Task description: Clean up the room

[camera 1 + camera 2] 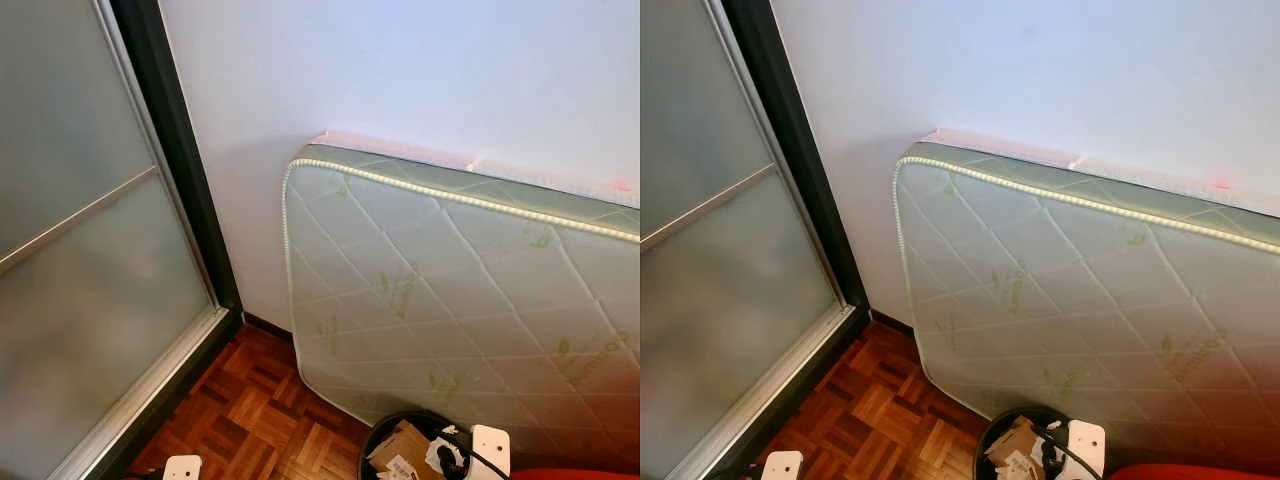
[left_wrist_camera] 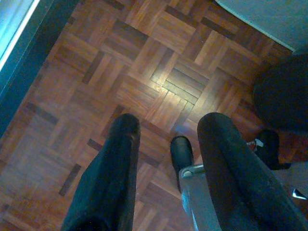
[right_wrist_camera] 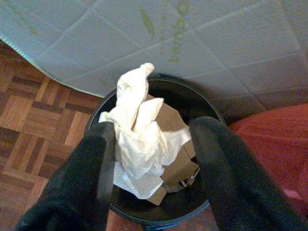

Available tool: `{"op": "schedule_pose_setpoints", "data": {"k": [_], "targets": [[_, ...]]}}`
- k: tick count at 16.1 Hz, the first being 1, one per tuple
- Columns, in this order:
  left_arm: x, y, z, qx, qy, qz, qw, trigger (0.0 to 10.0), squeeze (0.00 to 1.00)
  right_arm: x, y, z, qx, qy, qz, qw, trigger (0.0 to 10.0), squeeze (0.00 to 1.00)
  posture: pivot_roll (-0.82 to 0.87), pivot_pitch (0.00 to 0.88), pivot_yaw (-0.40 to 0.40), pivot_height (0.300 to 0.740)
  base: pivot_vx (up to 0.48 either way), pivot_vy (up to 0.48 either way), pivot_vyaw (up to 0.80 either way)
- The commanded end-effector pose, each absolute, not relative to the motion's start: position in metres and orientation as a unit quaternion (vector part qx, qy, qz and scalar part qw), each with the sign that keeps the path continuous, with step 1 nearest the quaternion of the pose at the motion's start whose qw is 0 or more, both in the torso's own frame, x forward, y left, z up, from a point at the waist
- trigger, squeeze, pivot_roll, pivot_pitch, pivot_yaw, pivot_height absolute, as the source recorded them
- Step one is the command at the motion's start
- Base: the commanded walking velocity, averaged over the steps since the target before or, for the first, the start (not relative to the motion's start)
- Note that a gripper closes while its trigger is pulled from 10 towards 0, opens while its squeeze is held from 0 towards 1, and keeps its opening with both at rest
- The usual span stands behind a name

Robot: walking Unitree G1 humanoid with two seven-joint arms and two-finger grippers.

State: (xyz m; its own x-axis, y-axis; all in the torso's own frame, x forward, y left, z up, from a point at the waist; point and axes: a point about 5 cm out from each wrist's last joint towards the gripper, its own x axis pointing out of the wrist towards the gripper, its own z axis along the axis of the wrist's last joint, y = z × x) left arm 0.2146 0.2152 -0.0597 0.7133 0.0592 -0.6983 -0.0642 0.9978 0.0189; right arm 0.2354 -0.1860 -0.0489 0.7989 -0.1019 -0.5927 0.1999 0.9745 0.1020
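A mattress (image 1: 450,290) leans on its side against a white wall (image 1: 400,70). It is pale green with a stitched diamond pattern. A sliding door (image 1: 80,250) with cloudy glass and a dark frame stands on the left. The floor (image 1: 250,420) is brown wood in little squares.

Low in the eye views sits a black bin (image 1: 380,440), just in front of the mattress. Brown card (image 1: 405,445) lies inside it. A red thing (image 1: 575,474) peeks in at the right, beside the bin.

The right wrist view looks straight down into the bin. Here the right gripper (image 3: 154,144) hangs over the bin's mouth. Its two black fingers (image 3: 82,183) are spread wide. A crumpled white tissue (image 3: 139,144) sits between them, touching the one finger, above the card. I cannot tell if it is pinched or loose.

The left wrist view shows the left gripper (image 2: 168,139) pointing down at the bare floor. Its fingers are apart and hold nothing. A dark round shape (image 2: 281,98) sits at one side, too blurry to name.
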Motion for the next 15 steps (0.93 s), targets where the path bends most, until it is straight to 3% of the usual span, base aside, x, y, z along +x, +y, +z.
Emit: {"op": "schedule_pose_setpoints", "data": {"k": [1, 8, 9, 10, 12, 13, 14, 15], "targets": [[0.208, 0.216, -0.064, -0.001, 0.392, 0.032, 0.919, 10.0, 0.0, 0.232, -0.185, -0.051, 0.079, 0.314, -0.077, 0.943, 10.0, 1.0, 0.03, 0.159, 0.017, 0.74, 0.0, 0.0, 0.0], [0.203, 0.217, -0.066, -0.001, 0.397, 0.035, 0.917, 10.0, 0.0, 0.231, -0.187, -0.053, 0.092, 0.326, -0.103, 0.935, 10.0, 1.0, 0.03, 0.161, 0.018, 0.74, 0.0, 0.0, 0.0], [0.203, 0.217, -0.066, -0.001, 0.397, 0.035, 0.917, 10.0, 0.0, 0.23, -0.19, -0.054, 0.117, 0.329, -0.13, 0.928, 10.0, 0.58, 0.03, 0.162, 0.019, 0.74, 0.0, 0.0, 0.0], [0.203, 0.217, -0.066, -0.001, 0.397, 0.035, 0.917, 10.0, 0.0, 0.23, -0.192, -0.054, 0.128, 0.327, -0.141, 0.926, 10.0, 0.0, 0.03, 0.162, 0.019, 0.74, 0.0, 0.0, 0.0], [0.204, 0.217, -0.066, -0.001, 0.396, 0.034, 0.918, 10.0, 0.0, 0.234, -0.197, -0.049, 0.104, 0.311, -0.145, 0.934, 10.0, 0.0, 0.03, 0.162, 0.021, 0.74, 0.0, 0.0, 0.0], [0.205, 0.217, -0.065, 0.0, 0.394, 0.034, 0.918, 10.0, 0.0, 0.241, -0.196, -0.042, -0.01, 0.289, -0.096, 0.952, 10.0, 0.0, 0.03, 0.162, 0.021, 0.74, 0.0, 0.0, 0.0], [0.207, 0.217, -0.064, 0.0, 0.392, 0.033, 0.919, 10.0, 0.0, 0.242, -0.194, -0.042, -0.006, 0.293, -0.1, 0.951, 10.0, 0.0, 0.03, 0.164, 0.021, 0.74, 0.0, 0.0, 0.0], [0.208, 0.216, -0.064, 0.0, 0.39, 0.032, 0.92, 10.0, 0.0, 0.241, -0.194, -0.044, 0.058, 0.299, -0.13, 0.944, 10.0, 0.0, 0.03, 0.165, 0.021, 0.74, 0.0, 0.0, 0.0]]}}
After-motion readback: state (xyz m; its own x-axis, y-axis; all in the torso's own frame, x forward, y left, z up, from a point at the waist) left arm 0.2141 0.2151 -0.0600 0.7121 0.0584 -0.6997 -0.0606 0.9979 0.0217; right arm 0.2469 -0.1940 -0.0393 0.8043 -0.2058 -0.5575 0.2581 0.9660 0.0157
